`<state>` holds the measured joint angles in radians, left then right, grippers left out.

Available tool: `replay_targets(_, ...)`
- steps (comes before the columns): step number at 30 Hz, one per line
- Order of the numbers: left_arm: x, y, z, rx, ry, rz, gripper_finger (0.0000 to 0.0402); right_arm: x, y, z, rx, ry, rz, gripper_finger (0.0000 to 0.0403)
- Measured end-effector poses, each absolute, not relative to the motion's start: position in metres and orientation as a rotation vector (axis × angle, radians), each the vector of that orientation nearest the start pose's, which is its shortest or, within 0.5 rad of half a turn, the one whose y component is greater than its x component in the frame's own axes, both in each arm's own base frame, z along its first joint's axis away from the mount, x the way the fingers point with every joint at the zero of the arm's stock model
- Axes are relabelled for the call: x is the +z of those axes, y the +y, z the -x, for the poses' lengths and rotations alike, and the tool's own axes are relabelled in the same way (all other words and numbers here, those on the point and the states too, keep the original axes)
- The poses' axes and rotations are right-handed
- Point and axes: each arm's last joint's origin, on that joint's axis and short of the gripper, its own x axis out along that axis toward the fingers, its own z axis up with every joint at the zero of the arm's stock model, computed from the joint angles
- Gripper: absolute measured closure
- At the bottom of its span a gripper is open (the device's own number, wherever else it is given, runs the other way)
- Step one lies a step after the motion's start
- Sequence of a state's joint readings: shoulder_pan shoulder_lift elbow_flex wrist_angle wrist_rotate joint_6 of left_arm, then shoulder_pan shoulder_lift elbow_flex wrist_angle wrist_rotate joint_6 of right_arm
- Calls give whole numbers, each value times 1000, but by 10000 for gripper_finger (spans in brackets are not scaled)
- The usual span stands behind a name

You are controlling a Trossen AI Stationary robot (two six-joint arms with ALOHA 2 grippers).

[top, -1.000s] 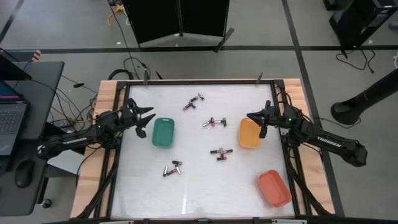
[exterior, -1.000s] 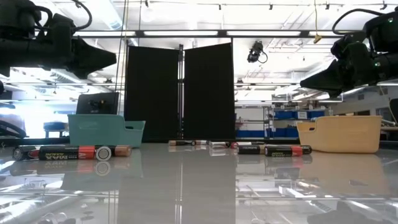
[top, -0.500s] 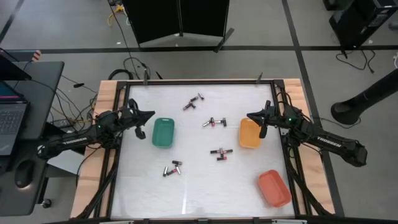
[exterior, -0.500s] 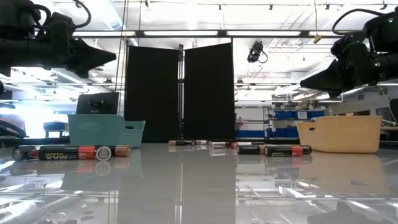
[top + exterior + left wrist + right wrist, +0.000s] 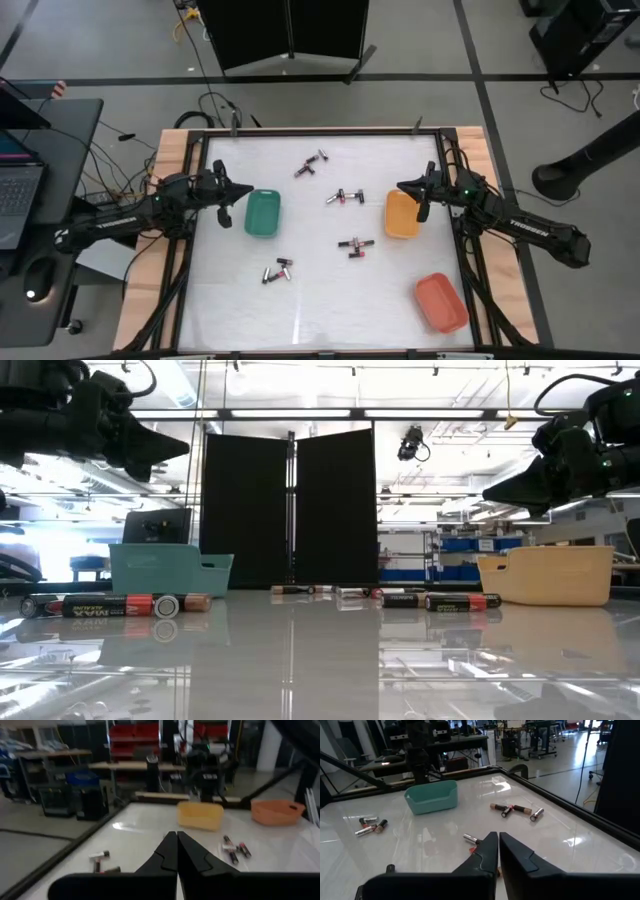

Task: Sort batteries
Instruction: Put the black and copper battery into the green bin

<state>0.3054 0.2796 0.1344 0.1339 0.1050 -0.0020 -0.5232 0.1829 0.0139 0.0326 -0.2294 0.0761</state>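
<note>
Barely begun, by the look of it: batteries (image 5: pixel 278 270) scattered across the table (image 5: pixel 320 310), green tray (image 5: pixel 262 213), yellow tray (image 5: pixel 401 214) and orange tray (image 5: pixel 441 301) apparently empty. Left claw (image 5: pixel 226 194) and right claw (image 5: pixel 411 195) pinched closed, holding nothing, near opposite table edges.

Dark arms (image 5: pixel 110 219), white lettering

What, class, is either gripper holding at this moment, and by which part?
Nothing. The left gripper and right gripper are both shut on empty air, above the table; the batteries lie untouched.
</note>
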Motion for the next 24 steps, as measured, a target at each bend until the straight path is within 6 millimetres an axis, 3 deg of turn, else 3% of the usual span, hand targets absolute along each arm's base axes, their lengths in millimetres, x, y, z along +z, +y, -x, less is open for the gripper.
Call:
replay_targets(14,239,39,-164,54,392,34,397,156,-48,-96,-298,116,-126,373)
replay_targets(24,267,5,-207,-137,623,-9,397,156,-48,-96,-298,116,-126,374)
